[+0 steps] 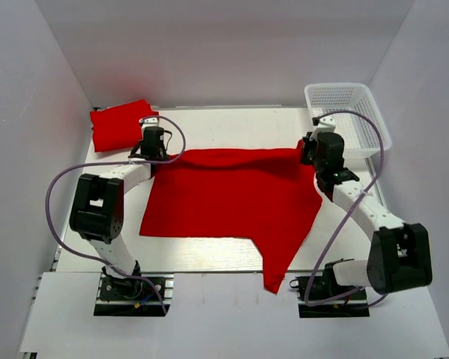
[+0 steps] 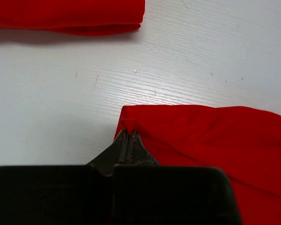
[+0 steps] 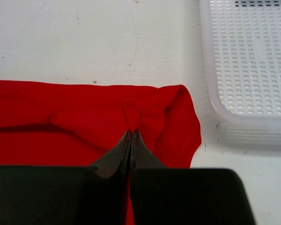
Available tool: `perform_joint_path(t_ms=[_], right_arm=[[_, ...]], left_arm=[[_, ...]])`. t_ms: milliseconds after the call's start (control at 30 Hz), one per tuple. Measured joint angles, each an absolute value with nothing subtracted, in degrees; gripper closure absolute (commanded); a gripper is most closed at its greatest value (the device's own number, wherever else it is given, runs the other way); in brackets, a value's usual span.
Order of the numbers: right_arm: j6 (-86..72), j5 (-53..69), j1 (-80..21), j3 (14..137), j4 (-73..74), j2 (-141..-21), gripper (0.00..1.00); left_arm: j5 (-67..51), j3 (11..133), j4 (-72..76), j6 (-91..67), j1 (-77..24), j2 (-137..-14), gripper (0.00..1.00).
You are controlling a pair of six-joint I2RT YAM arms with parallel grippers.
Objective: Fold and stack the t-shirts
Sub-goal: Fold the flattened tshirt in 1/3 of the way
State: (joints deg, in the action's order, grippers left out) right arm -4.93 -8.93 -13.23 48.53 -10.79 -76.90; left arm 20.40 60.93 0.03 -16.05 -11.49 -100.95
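Note:
A red t-shirt [image 1: 232, 198] lies spread across the middle of the table, one part hanging over the front edge. My left gripper [image 1: 156, 149] is shut on its far left corner; the left wrist view shows the jaws [image 2: 129, 132] pinching a small fold of cloth [image 2: 201, 136]. My right gripper [image 1: 311, 149] is shut on the far right corner; the right wrist view shows the jaws [image 3: 131, 133] pinching a bump of the shirt [image 3: 75, 126]. A second red t-shirt [image 1: 120, 124] lies folded at the far left corner and shows in the left wrist view [image 2: 65, 16].
A white plastic mesh basket [image 1: 349, 120] stands at the far right corner, close beside my right gripper; it shows in the right wrist view [image 3: 248, 70]. White walls enclose the table on three sides. Bare white table [image 2: 61, 93] lies between the two shirts.

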Motion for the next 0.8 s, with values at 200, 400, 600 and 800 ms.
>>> perform_joint_path(t_ms=[200, 400, 600, 800], right_arm=[[-7.18, -8.78, -13.26, 43.66, -7.46, -69.93, 1.0], [-8.14, -8.47, -13.23, 41.23, -4.34, -67.75, 1.0], [-9.04, -7.57, -13.23, 39.68, -2.87, -66.85, 1.0], [-14.94, -7.6, -13.23, 37.58, 4.69, -66.22, 0.56]], left_arm=[[21.23, 58.19, 0.03, -17.32, -11.55, -96.36, 1.0], [23.14, 58.02, 0.49, -17.43, -11.6, -94.87, 1.0], [23.79, 57.89, -0.45, -18.22, -11.97, -94.87, 1.0], [24.95, 56.75, -8.12, -23.27, -12.27, -94.87, 0.52]])
